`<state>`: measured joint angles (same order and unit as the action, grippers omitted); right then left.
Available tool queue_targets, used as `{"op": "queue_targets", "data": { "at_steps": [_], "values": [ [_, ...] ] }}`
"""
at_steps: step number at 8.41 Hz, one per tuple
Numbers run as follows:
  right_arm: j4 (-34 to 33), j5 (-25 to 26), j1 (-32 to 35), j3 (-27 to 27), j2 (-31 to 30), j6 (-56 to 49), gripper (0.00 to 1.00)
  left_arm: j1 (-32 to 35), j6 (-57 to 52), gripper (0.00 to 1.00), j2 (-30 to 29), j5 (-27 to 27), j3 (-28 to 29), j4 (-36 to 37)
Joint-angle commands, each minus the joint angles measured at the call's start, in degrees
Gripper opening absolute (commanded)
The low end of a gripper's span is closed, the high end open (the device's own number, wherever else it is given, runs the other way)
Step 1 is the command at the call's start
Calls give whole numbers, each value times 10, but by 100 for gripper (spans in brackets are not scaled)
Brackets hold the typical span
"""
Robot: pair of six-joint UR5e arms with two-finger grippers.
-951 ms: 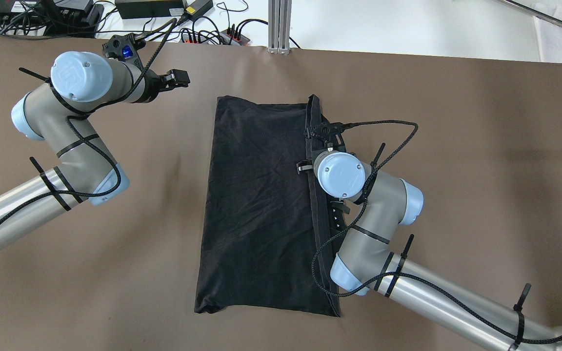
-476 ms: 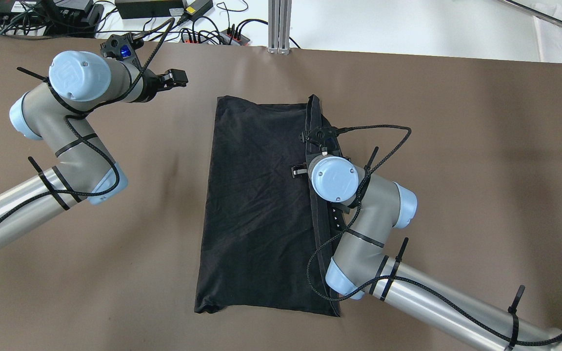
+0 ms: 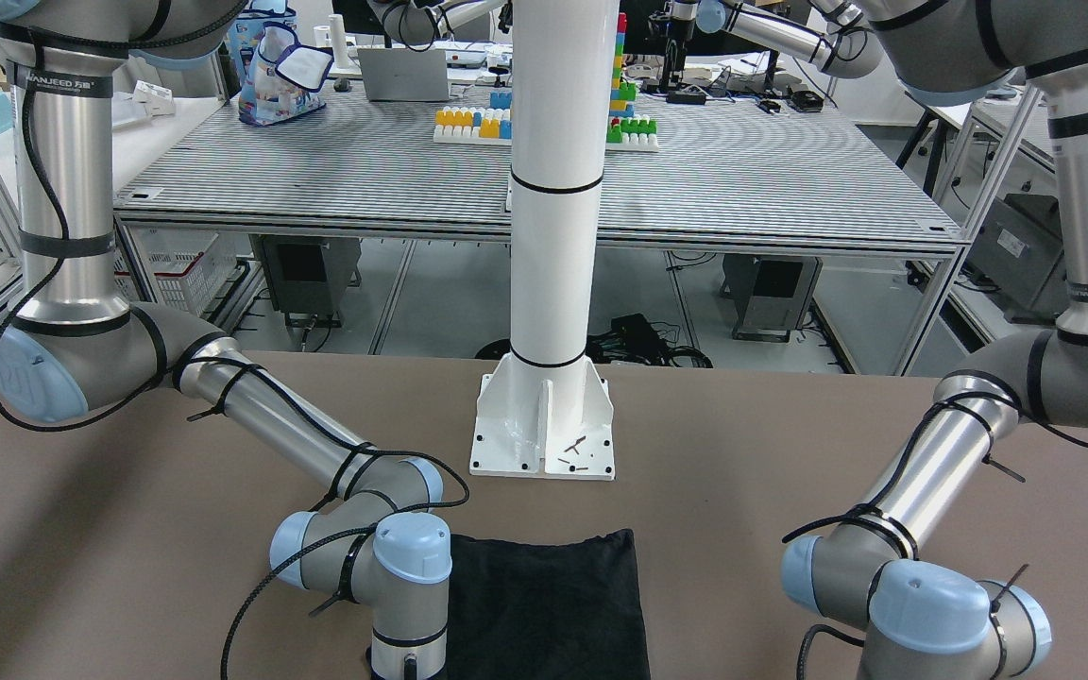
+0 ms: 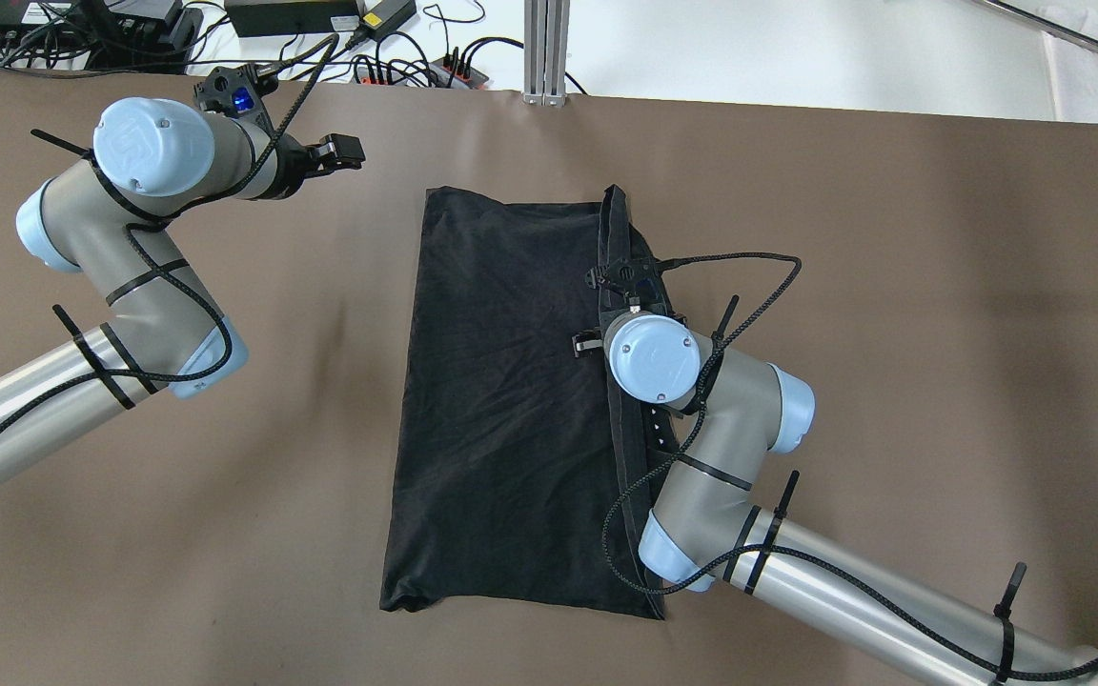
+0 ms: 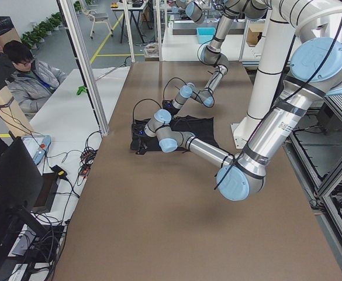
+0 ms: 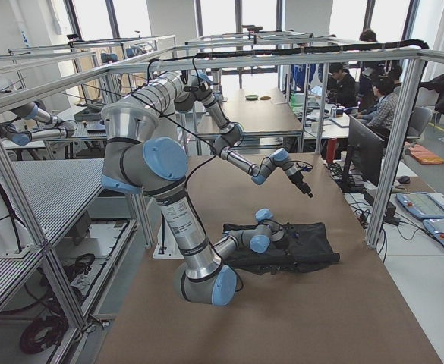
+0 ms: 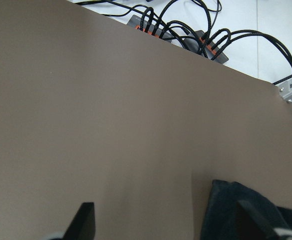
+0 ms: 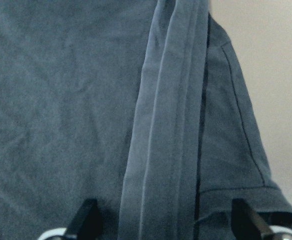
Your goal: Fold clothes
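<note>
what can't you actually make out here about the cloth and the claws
- Whether the right claw touches the black garment: overhead view, the right arm covers it; right wrist view cuts the fingertips at its bottom edge.
- Garment's hem on the robot's right, overhead view: partly under that arm.
- Most of the garment, front-facing view: cut off by the bottom edge.
- Left claw, side views: too small to judge.

The brown matte worktop (image 4: 892, 286) carries a white round metal pillar (image 3: 555, 236) on a square base plate (image 3: 497, 453), small dark screws (image 3: 574, 451) lying toward the plate's five o'clock corner. Overhead, a grey aluminium post (image 4: 545, 48) stands at twelve o'clock beyond the worktop's edge, a dark cabled power strip (image 4: 458, 74) at eleven. Coloured plastic blocks (image 3: 473, 123) sit on a grey slatted bench (image 3: 742, 189) behind the pillar.
</note>
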<state>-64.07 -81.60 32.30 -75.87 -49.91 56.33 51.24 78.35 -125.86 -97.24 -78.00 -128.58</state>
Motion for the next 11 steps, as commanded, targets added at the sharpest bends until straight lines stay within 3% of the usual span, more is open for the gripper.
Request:
{"op": "queue_targets", "data": {
  "at_steps": [1,5,11],
  "values": [
    [1,-1,4,0,-3,-4,94,0,1,100,0,-1,0,0],
    [-1,-33,23,-2,-4,-12,94,-1,0,100,-1,-2,-1,0],
    [0,-33,23,-1,-6,-11,94,-2,0,100,-4,-1,3,0]
  ]
}}
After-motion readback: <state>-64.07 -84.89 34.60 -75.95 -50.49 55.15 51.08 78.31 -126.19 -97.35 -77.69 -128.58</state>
